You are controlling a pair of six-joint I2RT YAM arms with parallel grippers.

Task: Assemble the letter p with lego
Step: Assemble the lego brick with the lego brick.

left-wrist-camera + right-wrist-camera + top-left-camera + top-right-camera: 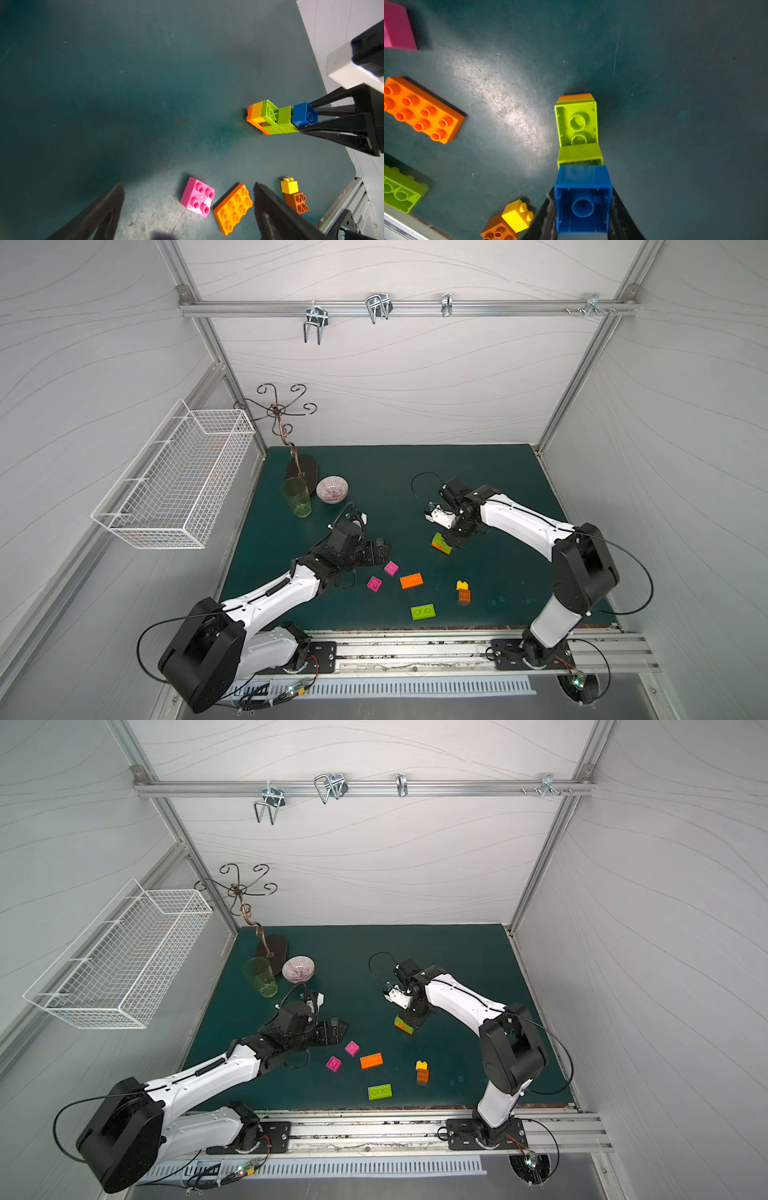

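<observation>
Seating the blue brick (582,178) squarely against the stack (268,118), midway across the mat (498,489), needs aligned studs; right gripper (582,194) clamps that brick; left gripper (380,551) gapes empty beside loose bricks (411,580); it could brace the stack.

Concealed, cropped and blurred parts.
Hidden under right tool (451,540) in both top views: blue brick (582,199). Cropped by right wrist frame edges: magenta brick (396,27), loose lime brick (400,193), brown brick (497,230). Blurred and cropped: left tool (189,185) fingers (99,216).
</observation>
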